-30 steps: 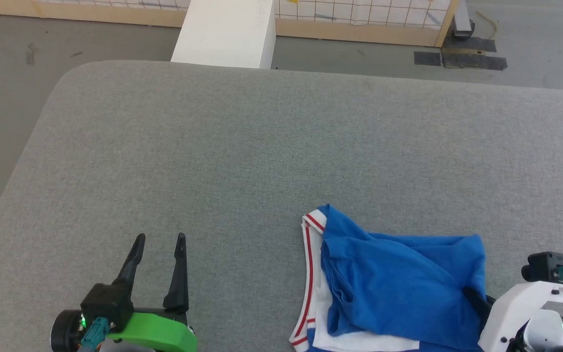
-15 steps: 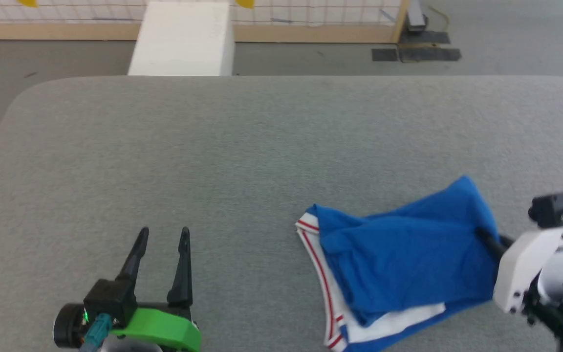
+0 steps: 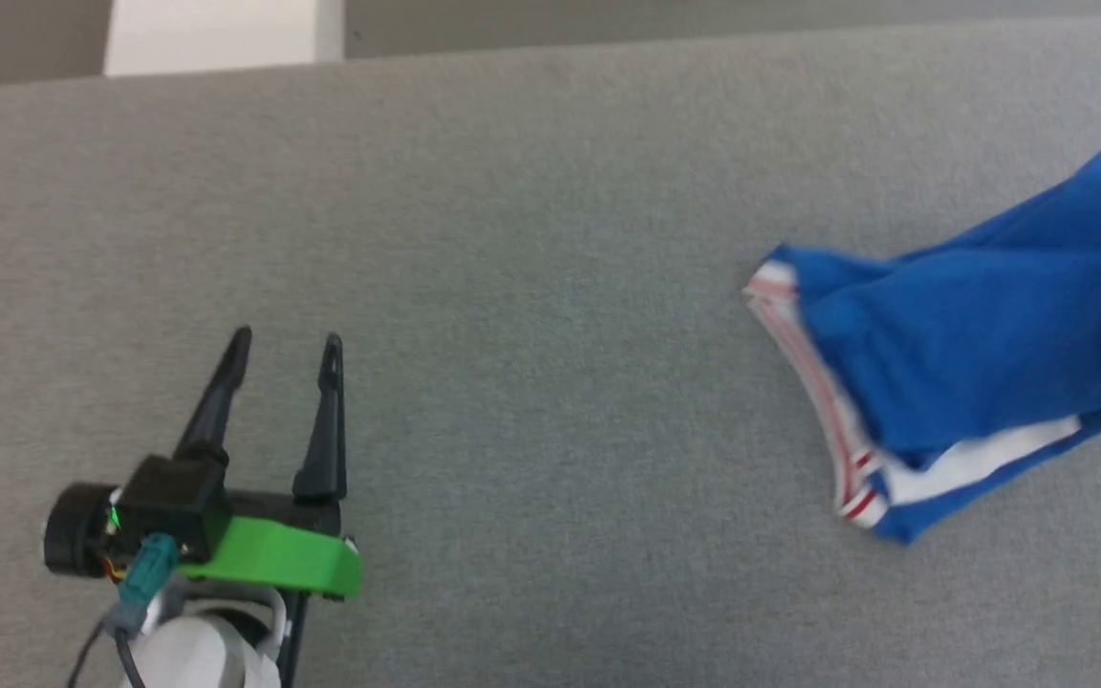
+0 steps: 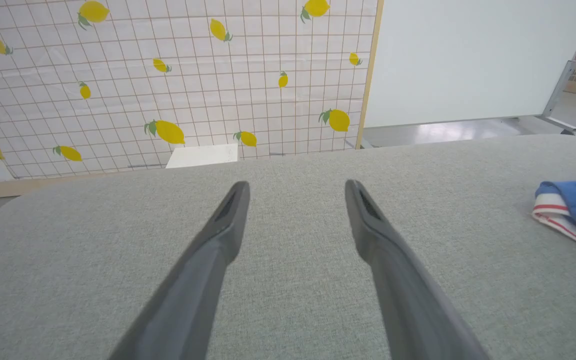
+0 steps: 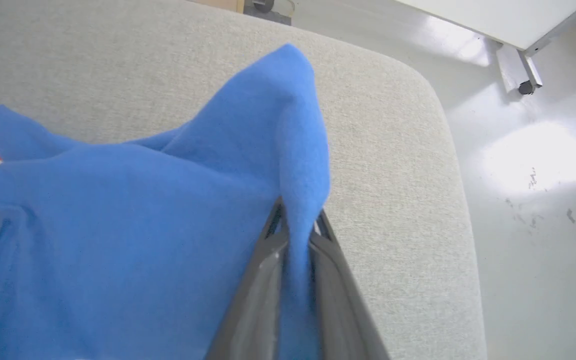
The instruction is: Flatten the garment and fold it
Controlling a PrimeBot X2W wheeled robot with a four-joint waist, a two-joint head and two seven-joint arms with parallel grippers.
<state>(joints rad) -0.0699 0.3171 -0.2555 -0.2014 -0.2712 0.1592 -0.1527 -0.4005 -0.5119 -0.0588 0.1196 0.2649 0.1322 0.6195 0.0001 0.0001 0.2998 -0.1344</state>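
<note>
My right hand [image 5: 298, 214] is closed almost to the limit. Its two dark fingers pinch a fold of the garment [image 5: 118, 225], a royal-blue T-shirt. The cloth rises to a peak just past the fingertips and drapes away to the left of the right wrist view, where a scrap of white, red-striped trim shows at the edge.

The pinch sits near a rounded corner of the gray fabric worktop [image 5: 393, 150], with pale, shiny floor [image 5: 543, 175] beyond it. In the head view the shirt lies loosely folded at the right side of the worktop. Its white trim with thin red stripes faces left, and its blue upper corner runs to the picture's right edge.

My left hand [image 3: 286, 338] hangs over bare worktop at the lower left of the head view, well apart from the shirt. Its fingers are spread wide with nothing between them, and they point toward the far edge. In its wrist view, a white block [image 4: 203, 155] stands beyond that edge, before a grid-lined panel printed with lemons [image 4: 168, 75]. A plain white board [image 4: 468, 55] stands to the right of the panel.
</note>
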